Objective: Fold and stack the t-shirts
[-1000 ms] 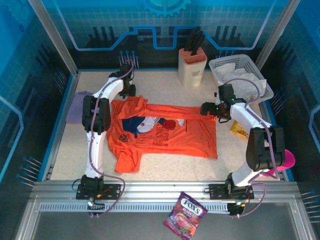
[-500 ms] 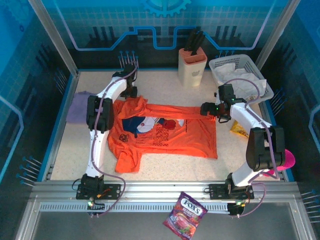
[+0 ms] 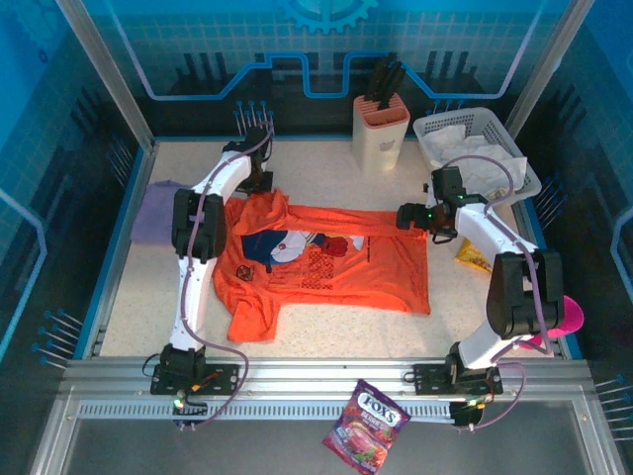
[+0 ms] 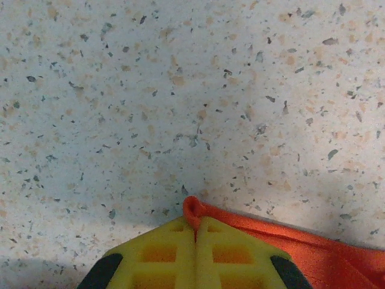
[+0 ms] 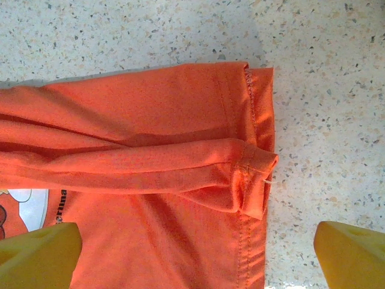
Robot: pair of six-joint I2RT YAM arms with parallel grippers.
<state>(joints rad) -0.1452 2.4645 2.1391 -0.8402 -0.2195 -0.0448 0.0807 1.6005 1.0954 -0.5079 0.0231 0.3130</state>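
- Left gripper [image 4: 194, 233]: yellow fingers [image 4: 162, 253] are pressing together, pinching a small fold of the orange-red t-shirt [image 3: 336, 267] at its far-left edge, low against the speckled table [image 3: 326, 327].
- Right gripper [image 5: 194, 257]: jaws are standing spread wide, holding nothing, hovering over the shirt's far-right corner, with one fingertip over cloth and the other over bare table.
- Under the right gripper a rolled sleeve is lying folded in across the hem; the stitched edge is showing.
- The orange-red shirt is lying spread out mid-table, print side up, with the white chest patch toward the left and its left part bunched.
- The lavender t-shirt [image 3: 153, 213] is lying folded at the table's left edge, just beside the left arm, apart from the orange one.
- A knife block [image 3: 381, 129] and a white basket [image 3: 435, 124] are sitting at the far right; a candy bag [image 3: 366, 427] is lying on the near rail.
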